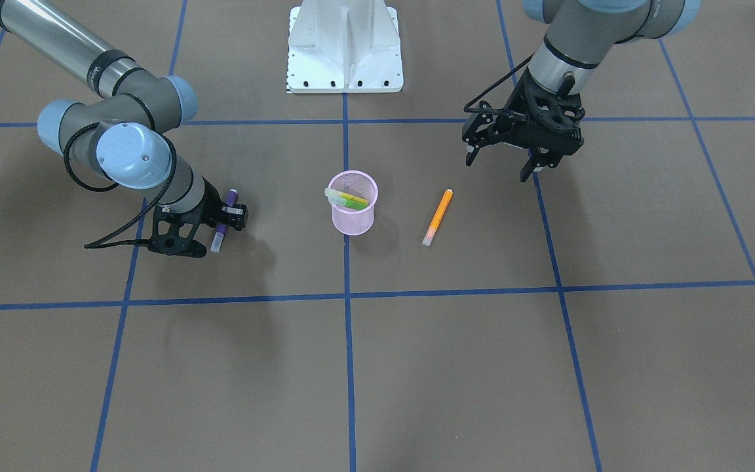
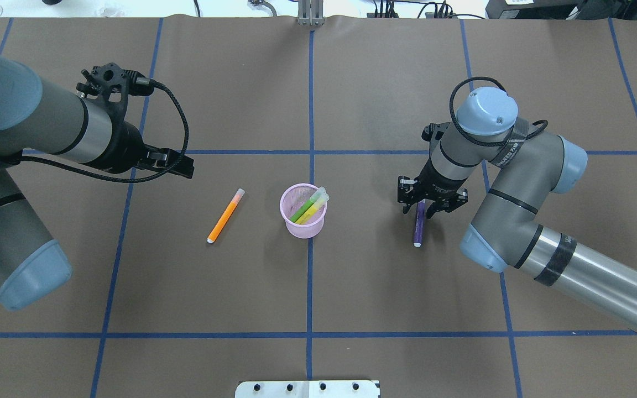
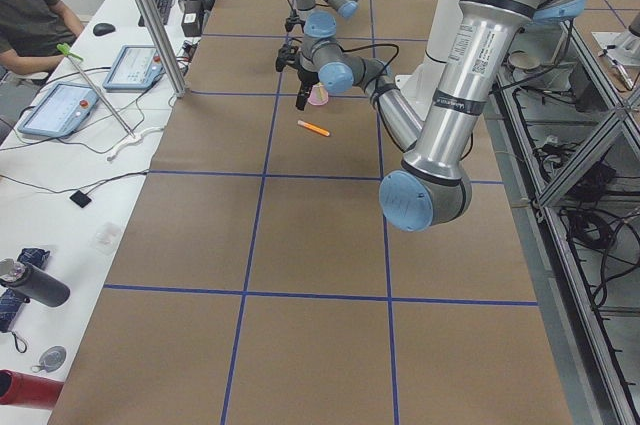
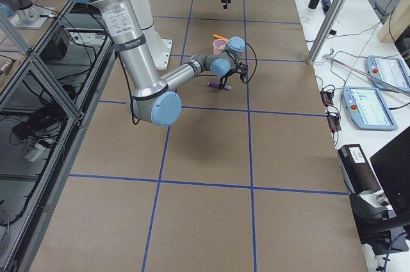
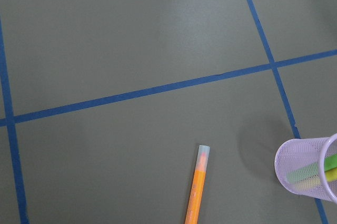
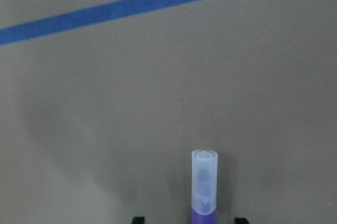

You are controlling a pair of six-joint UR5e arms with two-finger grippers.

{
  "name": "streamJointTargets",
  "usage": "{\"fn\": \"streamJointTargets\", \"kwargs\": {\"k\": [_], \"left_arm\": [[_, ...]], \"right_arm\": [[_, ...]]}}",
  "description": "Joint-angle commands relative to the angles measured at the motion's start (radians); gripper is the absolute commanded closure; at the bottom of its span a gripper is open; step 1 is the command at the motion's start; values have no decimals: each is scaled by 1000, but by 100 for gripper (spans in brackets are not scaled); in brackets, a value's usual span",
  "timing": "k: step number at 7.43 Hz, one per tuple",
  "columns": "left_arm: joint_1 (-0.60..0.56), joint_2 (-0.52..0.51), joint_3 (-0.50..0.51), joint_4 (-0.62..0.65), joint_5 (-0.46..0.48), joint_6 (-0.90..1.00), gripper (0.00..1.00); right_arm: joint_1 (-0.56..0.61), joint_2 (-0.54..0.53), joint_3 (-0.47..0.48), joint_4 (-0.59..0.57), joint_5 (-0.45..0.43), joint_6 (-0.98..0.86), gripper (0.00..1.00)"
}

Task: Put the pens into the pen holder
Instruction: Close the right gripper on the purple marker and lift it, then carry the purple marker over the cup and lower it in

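The pink mesh pen holder [image 1: 353, 213] stands upright at the table's middle, also seen from overhead [image 2: 299, 226]. A green pen [image 2: 301, 210] and a yellow pen [image 2: 313, 209] lean inside it. An orange pen [image 1: 438, 216] lies flat on the table beside the holder, also in the left wrist view [image 5: 196, 192]. A purple pen [image 2: 418, 232] lies on the holder's other side. My right gripper [image 2: 419, 211] is low over it, open, with a finger on each side of the pen [image 6: 204, 187]. My left gripper [image 1: 497, 169] is open and empty, raised beyond the orange pen.
The white robot base plate [image 1: 345, 46] sits at the table's robot-side edge. Blue tape lines [image 1: 347, 296] cross the brown table cover. A seated person [image 3: 30, 15] and tablets are at a side desk past the table edge.
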Motion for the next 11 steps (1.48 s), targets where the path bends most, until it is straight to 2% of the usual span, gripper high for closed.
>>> {"fn": "streamJointTargets", "kwargs": {"k": [1,2,5,6,8,9,10,11], "left_arm": [[0,4,-12,0,0,0,2],[0,11,-20,0,0,0,2],[0,11,-26,0,0,-2,2],[0,10,-29,0,0,-2,2],[0,11,-48,0,1,-3,1],[0,11,-54,-2,3,-11,1],[0,14,-55,-2,3,-11,1],[0,45,-64,-5,3,-11,1]], "right_arm": [[0,-2,0,1,-1,1,85],[0,-3,3,1,-1,-2,100],[11,-2,33,1,-2,1,100],[26,1,77,1,-10,29,100],[24,9,194,-1,-146,127,100],[0,11,260,1,-285,181,100],[-97,12,321,-1,-486,189,100],[-162,46,329,1,-611,214,100]]}}
